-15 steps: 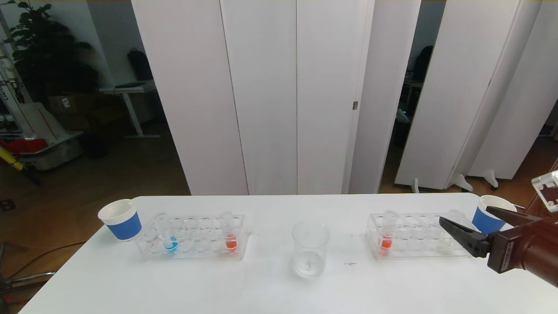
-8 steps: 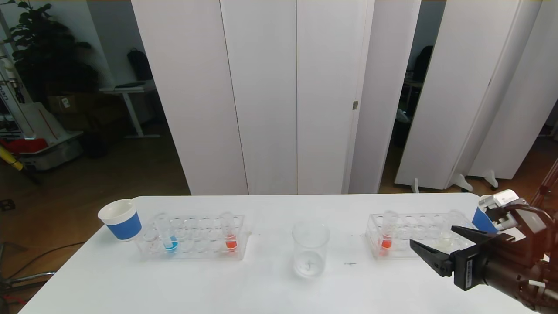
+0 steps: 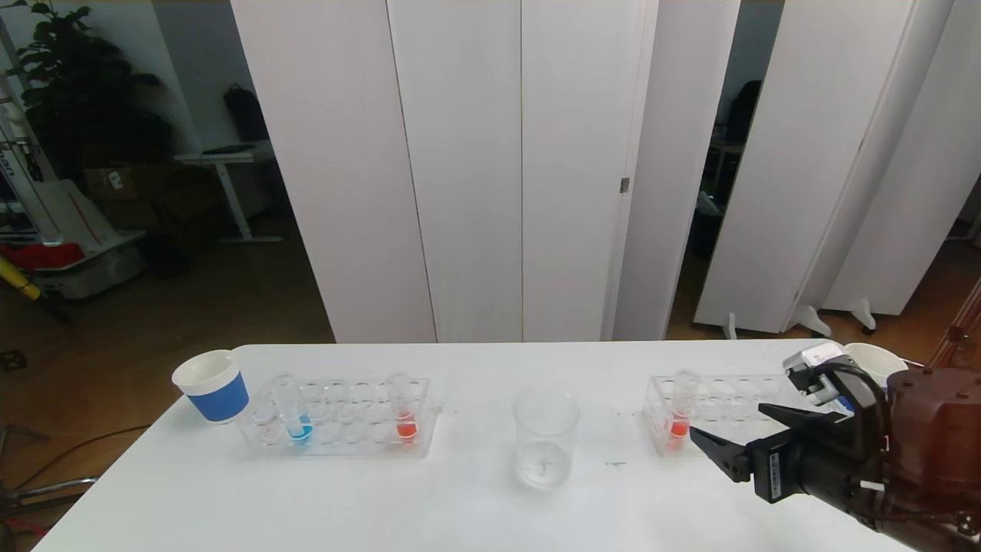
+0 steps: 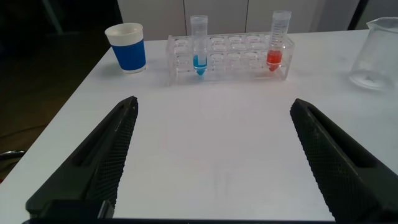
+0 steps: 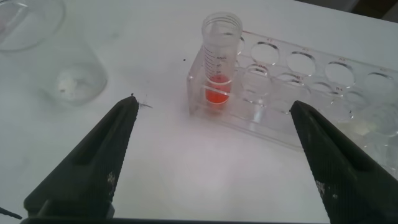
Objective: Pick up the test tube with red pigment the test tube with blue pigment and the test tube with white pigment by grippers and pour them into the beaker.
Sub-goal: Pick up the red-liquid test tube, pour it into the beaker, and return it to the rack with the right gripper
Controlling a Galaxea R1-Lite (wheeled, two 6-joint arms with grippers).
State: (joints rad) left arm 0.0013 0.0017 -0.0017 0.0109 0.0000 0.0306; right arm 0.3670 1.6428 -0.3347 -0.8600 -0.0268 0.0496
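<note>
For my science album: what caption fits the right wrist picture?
Open right gripper hovering near the rack's red test tube, beaker off to one side.

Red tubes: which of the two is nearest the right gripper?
The red tube in the right-hand rack, just beyond the open right gripper. The other red tube shares the left rack with the blue tube.

Beaker (image 3: 546, 437) upright, table centre, near-empty. Blue-pigment tube (image 3: 295, 414) and red-pigment tube (image 3: 403, 410) upright in left rack; another red-pigment tube (image 3: 680, 410) in right rack.
</note>
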